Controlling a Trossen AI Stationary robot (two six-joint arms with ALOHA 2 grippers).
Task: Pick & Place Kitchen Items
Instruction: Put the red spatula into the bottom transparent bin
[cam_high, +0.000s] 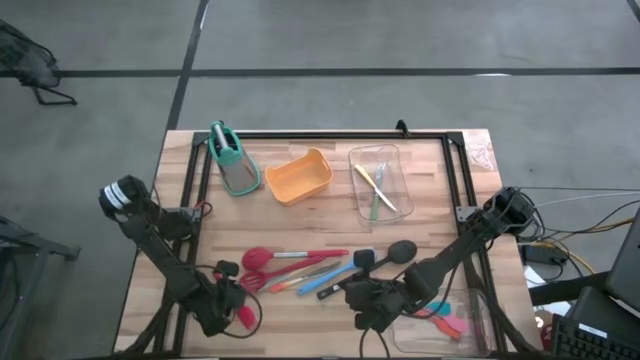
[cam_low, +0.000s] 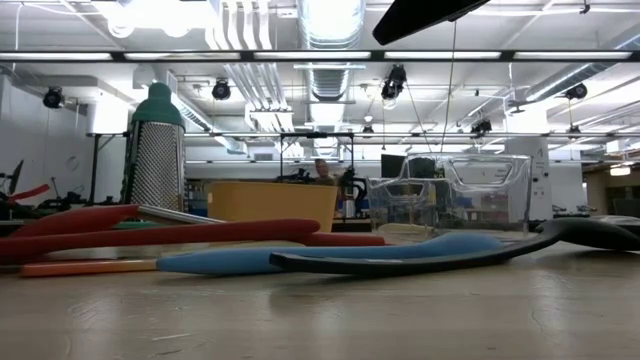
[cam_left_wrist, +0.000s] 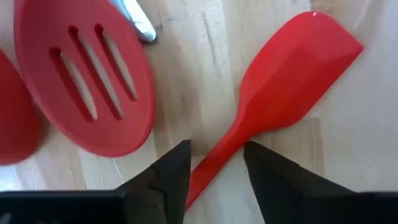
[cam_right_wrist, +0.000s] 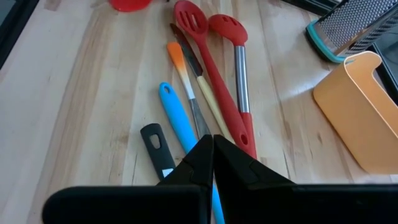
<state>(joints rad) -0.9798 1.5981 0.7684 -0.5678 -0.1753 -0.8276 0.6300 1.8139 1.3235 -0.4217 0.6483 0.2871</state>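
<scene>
At about seven o'clock on the wooden table (cam_high: 420, 215), the left gripper (cam_left_wrist: 214, 163) is hanging with fingers parted around the red silicone spatula's (cam_left_wrist: 283, 84) handle, gripping nothing. Closing off-centre could twist it into the slotted red spoon (cam_left_wrist: 87, 74). The right gripper (cam_right_wrist: 212, 152), fingers pressed together and empty, is hiding part of the blue utensil.

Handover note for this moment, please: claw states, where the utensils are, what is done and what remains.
Left claw: open, straddling the red spatula lying on the table near its front left.
Right claw: shut, empty, above the utensil pile at mid-table.
Done: two small pieces lie in the clear tray; a few utensils in the front-right tray.
Left: the pile and the red spatula. Orange tub looks empty.
</scene>
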